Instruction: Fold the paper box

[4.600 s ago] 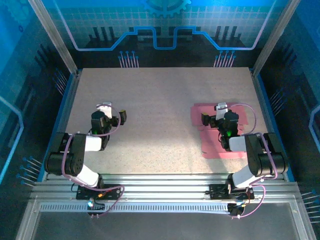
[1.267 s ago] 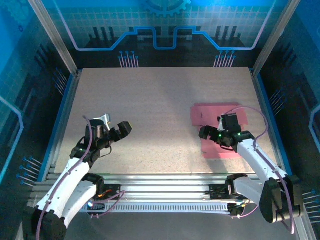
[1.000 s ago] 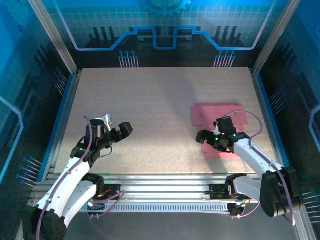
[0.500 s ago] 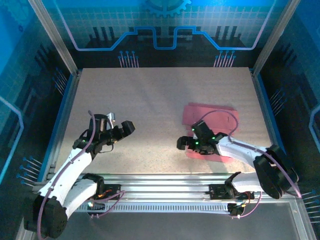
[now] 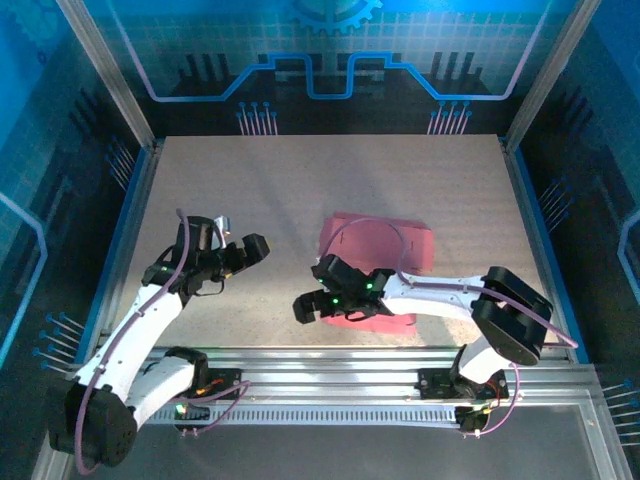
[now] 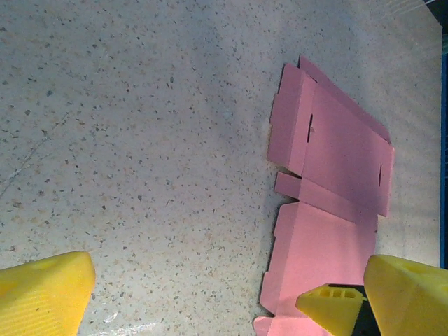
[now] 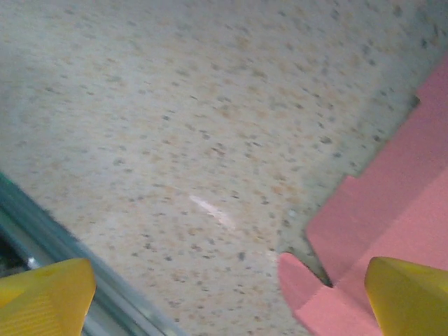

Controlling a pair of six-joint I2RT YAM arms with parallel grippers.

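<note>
The paper box (image 5: 378,250) is a flat pink cut sheet with flaps, lying on the table just right of centre. My right gripper (image 5: 322,300) is open at the sheet's near left corner, reaching in from the right; one finger sits over the pink edge. In the right wrist view a rounded flap of the paper box (image 7: 392,224) lies beside the right finger, and the right gripper (image 7: 227,301) holds nothing. My left gripper (image 5: 232,240) hovers open to the sheet's left, apart from it. From the left wrist only part of the paper box (image 6: 336,182) shows, at the right.
The speckled beige table (image 5: 300,180) is bordered by blue side rails (image 5: 128,220) and a metal rail along the front (image 5: 330,355). That front edge (image 7: 49,231) lies close to my right gripper's left finger.
My right gripper has swept left across the table, and the pink sheet has slid left with it, from the right side to near the centre. My left gripper rose slightly, towards the sheet.
</note>
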